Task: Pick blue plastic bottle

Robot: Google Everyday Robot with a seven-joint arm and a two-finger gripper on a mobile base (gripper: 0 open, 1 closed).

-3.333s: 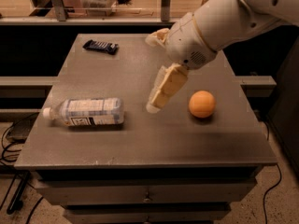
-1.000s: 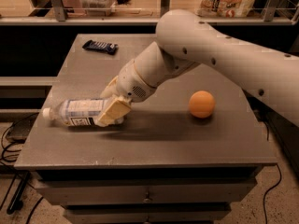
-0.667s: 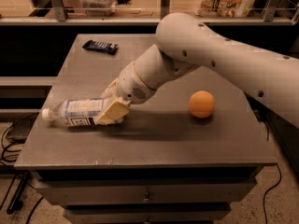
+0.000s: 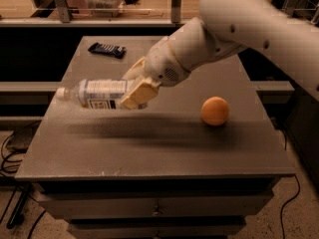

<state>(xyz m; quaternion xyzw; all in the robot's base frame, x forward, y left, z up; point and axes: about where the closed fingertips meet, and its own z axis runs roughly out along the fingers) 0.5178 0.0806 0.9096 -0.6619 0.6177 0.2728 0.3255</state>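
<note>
The blue plastic bottle (image 4: 97,93) is a clear bottle with a white cap at its left end and a pale blue-and-white label. It lies horizontal in the air above the left half of the grey table (image 4: 149,148), casting a shadow below. My gripper (image 4: 135,86) is shut on the bottle's right end, its cream fingers (image 4: 139,92) wrapped around it. The white arm reaches in from the upper right.
An orange ball (image 4: 215,110) sits on the table's right side. A small dark blue wrapped bar (image 4: 106,49) lies at the back left. Shelving and a rail run behind the table; cables lie on the floor at left.
The gripper came down from beside the ball to the bottle lying on the table, shut on it, and has now lifted it up off the surface.
</note>
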